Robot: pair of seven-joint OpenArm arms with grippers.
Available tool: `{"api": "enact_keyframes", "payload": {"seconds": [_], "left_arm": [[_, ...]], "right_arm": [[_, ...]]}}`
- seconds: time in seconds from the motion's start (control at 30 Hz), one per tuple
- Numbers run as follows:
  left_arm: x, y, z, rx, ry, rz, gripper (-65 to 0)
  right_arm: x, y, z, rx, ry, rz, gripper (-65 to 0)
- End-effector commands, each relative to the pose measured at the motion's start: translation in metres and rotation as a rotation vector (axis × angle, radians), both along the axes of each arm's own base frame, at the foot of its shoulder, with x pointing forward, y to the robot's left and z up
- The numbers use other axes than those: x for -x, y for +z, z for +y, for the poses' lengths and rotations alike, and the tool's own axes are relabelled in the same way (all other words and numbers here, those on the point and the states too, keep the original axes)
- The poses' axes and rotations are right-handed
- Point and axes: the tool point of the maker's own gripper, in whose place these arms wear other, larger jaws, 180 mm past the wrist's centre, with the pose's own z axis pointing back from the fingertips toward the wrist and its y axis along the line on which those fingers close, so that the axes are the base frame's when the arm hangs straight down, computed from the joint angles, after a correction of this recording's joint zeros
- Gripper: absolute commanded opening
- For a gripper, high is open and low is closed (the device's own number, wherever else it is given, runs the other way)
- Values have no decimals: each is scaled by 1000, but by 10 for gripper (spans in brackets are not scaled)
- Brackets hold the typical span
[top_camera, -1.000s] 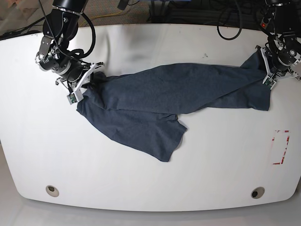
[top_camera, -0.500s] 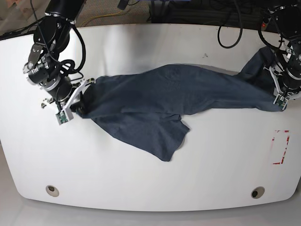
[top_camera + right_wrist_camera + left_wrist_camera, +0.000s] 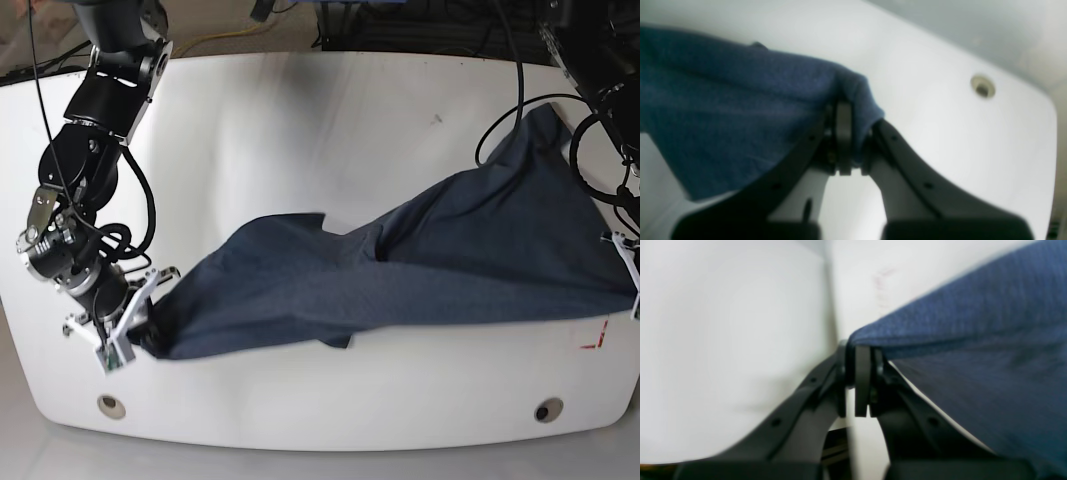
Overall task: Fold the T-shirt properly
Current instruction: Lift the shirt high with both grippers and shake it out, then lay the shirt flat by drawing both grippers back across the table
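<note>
Each claw, left claw (image 3: pixel 630 300) and right claw (image 3: pixel 128 340), is clenched on an end of the T-shirt (image 3: pixel 420 275) (stretched taut between them), probably to spread it over the counter (image 3: pixel 300 120).

White table (image 3: pixel 300 110), glossy top, rounded corners. Two round grommet holes near front edge, one at each end: (image 3: pixel 111 405) & (image 3: pixel 546 410). Dark navy T-shirt (image 3: pixel 430 260) is held up over the table, stretched w/ creases from front-left corner area over to right edge. Red tape mark (image 3: pixel 597 338) just below shirt's right end, partly covered. Small dark speck (image 3: pixel 437 119) twd the back.
</note>
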Motion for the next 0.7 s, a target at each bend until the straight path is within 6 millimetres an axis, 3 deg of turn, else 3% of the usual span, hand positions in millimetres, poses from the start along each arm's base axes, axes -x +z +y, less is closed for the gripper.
{"api": "enact_keyframes", "payload": {"seconds": [0.0,0.2,0.27,0.33,0.47,0.57,0.67], "left_arm": [[-13,52,5,-73,13,-107,-650],[-23,132,14,-126,52,-276,-650],[-27,161,10,-156,38,-331,-650],[-31,184,3,-180,21,-375,-650],[-21,245,7,-238,40,-497,-650],[-21,273,-3,-266,18,-549,-650],[-22,274,-8,-281,20,-536,-650]], "right_arm": [[-21,44,-10,-6,-4,-103,-650],[-56,109,-3,72,53,-195,-650],[-68,140,1,85,66,-239,-650],[-73,161,1,100,69,-271,-650],[-78,223,0,183,75,-358,-650],[-76,254,-4,230,66,-398,-650],[-74,264,-7,246,53,-404,-650]]}}
